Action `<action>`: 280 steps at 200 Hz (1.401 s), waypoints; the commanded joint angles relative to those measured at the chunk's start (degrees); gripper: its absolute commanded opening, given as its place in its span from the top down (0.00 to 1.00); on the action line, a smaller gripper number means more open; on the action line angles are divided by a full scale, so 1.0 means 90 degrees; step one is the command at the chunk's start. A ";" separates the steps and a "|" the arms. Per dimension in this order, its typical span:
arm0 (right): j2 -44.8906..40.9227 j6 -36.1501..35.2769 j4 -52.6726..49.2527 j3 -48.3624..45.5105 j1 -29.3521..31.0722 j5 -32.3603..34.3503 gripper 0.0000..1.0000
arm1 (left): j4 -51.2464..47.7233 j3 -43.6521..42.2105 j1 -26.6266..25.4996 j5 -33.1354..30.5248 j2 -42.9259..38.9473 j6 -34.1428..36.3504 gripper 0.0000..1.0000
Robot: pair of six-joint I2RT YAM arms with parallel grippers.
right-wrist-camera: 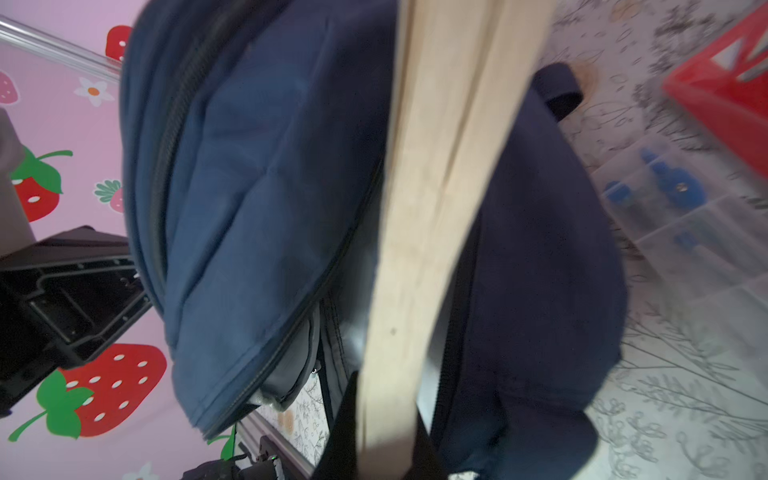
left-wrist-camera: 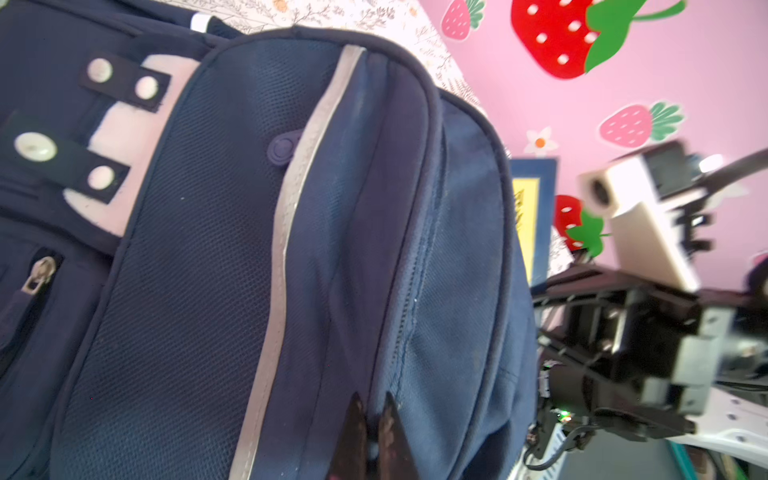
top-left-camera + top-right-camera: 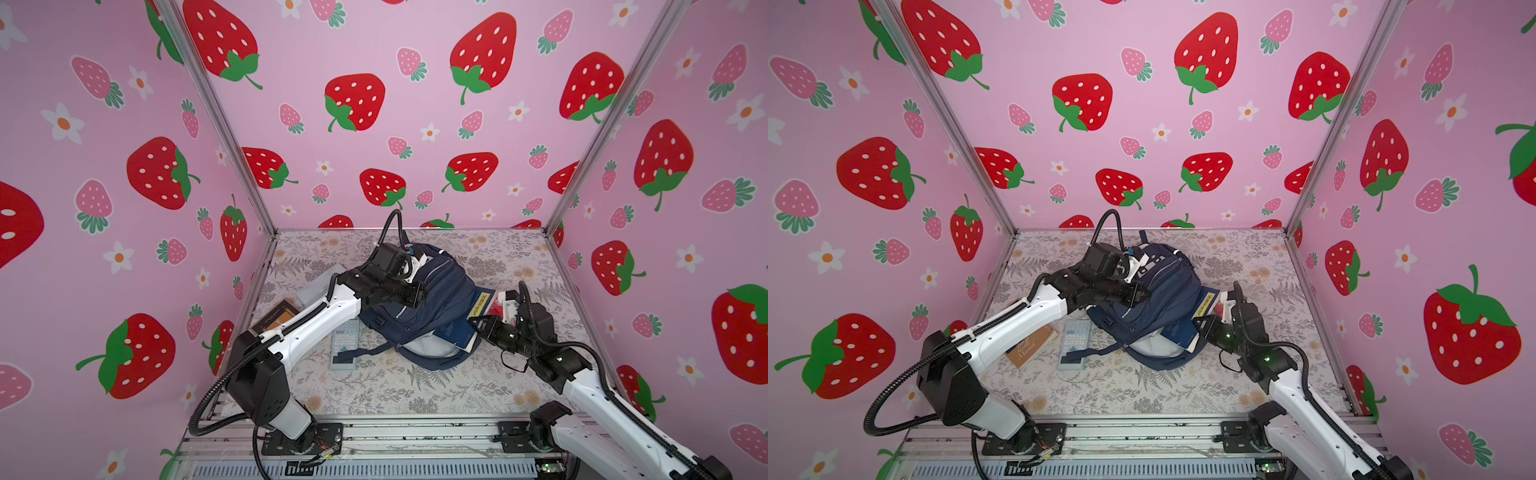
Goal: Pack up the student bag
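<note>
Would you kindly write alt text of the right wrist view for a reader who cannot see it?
The right gripper is shut on a book, cream page edges facing the camera, partly inside the open navy student bag. Beside the bag, a clear plastic box sits on the floral table cover.
</note>
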 commanded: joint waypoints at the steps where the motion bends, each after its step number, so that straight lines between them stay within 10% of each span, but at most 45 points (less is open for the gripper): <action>1: 0.0080 0.0429 0.1114 0.0007 0.0421 0.0203 1.00 | 0.0894 0.0222 0.0158 0.0612 -0.0309 -0.0480 1.00; 139: 0.3387 0.1031 0.4392 0.0380 0.0882 0.0748 1.00 | 0.1117 0.0077 0.0399 0.2083 -0.0429 -0.0103 1.00; 157: 0.3690 0.1032 0.4437 0.0484 0.0877 0.0734 0.83 | 0.1109 0.0038 0.0409 0.2106 -0.0390 -0.0089 1.00; 190: 0.3616 0.0903 0.3340 0.0558 0.0850 0.1161 0.50 | 0.0848 0.0057 0.0444 0.1878 -0.0286 -0.0069 1.00; 280: 0.0623 -0.0057 -0.1036 0.0406 0.0252 0.2296 0.44 | 0.0349 -0.0722 0.0497 0.0295 -0.0310 -0.0488 1.00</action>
